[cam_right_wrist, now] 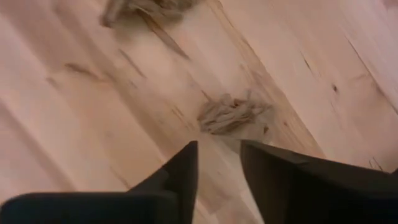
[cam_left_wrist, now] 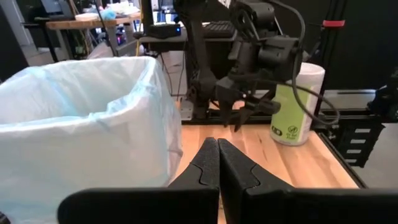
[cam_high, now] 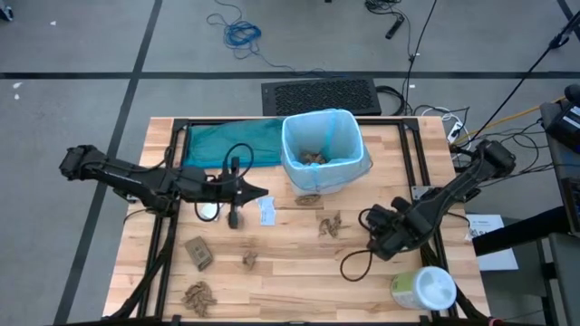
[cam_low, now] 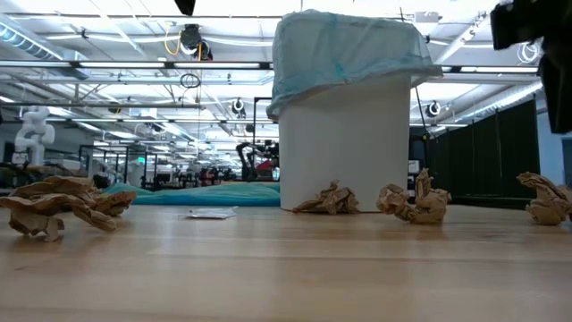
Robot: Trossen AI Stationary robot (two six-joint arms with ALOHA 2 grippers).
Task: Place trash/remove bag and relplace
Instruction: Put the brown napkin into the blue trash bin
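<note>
- Sitting near the table's (cam_high: 272, 281) far edge, the white bin (cam_high: 322, 172) is wearing the light-blue bag (cam_high: 292, 145), with brown wads (cam_high: 314, 158) lying inside.
- More wads (cam_high: 330, 224) are lying scattered on open wood in front.
- The left gripper (cam_high: 256, 192) is reaching toward the bin, fingers pressed together.
- The right gripper (cam_right_wrist: 217, 163) is hovering over a wad (cam_right_wrist: 231, 113), fingers slightly apart.

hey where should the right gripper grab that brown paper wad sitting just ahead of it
The right gripper is open just short of the brown paper wad. The wad lies low and crumpled on the table, so come down from above and pinch across its bunched middle ridge.
</note>
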